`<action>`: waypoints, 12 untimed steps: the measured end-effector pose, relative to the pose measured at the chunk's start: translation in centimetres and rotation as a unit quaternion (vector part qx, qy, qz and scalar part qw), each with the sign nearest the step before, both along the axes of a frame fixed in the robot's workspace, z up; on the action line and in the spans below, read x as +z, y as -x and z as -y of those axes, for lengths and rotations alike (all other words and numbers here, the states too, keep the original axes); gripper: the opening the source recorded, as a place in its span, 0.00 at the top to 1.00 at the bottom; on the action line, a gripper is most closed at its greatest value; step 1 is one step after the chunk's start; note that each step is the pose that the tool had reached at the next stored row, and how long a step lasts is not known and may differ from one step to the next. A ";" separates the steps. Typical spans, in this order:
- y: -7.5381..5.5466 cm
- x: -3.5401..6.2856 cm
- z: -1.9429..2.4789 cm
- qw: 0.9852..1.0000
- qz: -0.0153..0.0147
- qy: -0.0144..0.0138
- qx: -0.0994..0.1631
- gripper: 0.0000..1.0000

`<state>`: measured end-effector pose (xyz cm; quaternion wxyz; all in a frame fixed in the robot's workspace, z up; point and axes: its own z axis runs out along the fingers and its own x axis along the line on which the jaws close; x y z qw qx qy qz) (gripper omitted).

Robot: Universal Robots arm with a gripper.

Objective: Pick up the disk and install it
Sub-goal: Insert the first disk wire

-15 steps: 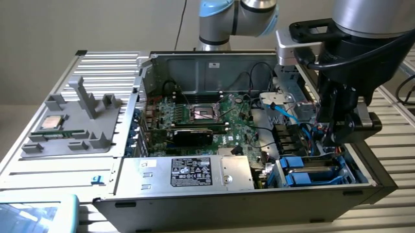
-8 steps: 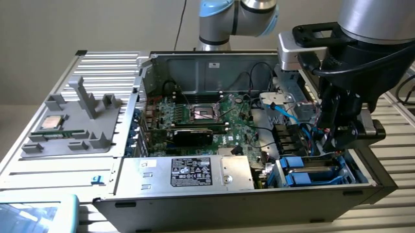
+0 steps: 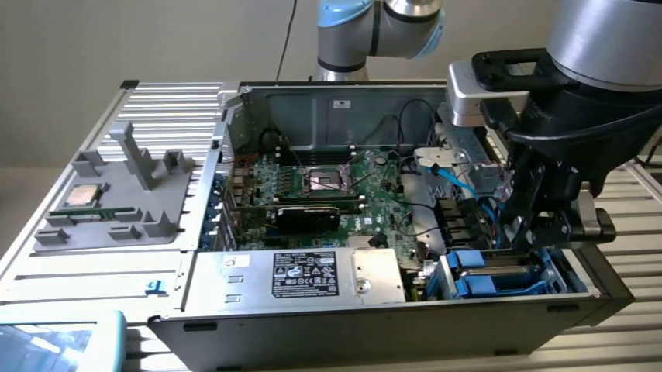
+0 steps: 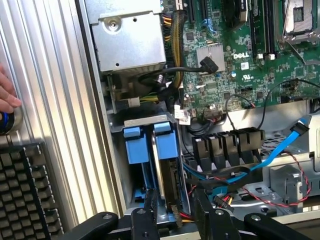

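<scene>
The gripper [image 3: 540, 232] [image 4: 175, 212] is seen held just above the drive bay at the front corner of the open computer case [image 3: 414, 97], on the exterior view's right. The case is set on a slatted aluminium bench [image 3: 631, 341].

The disk [image 4: 167, 165] is seated on edge in that bay, held in its blue carrier frame, with a second blue carrier [image 4: 136, 145] just beside it. The fingers [image 4: 150, 212] are spread apart, one on each side of the disk's near end. Whether they are stopped against it can't be made out, so the disk is not judged to be either clamped or free.

Next to the bay, the silver power-supply box [image 3: 310, 275] [image 4: 131, 37] is mounted, and the green motherboard [image 3: 331, 186] [image 4: 240, 65] is fixed beyond it. A blue data cable [image 4: 280, 150] is looped near the bay. A person's hand [image 4: 7, 95] is rested on the bench at the case's side.
</scene>
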<state>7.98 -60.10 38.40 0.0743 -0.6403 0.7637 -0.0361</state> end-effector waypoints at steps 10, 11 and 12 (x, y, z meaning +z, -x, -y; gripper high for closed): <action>-0.8 -1.29 0.96 1.000 -0.003 -0.008 0.006 0.58; -1.0 -1.36 0.96 1.000 -0.003 -0.008 0.007 0.58; -1.1 -1.40 0.96 1.000 -0.003 -0.008 0.009 0.58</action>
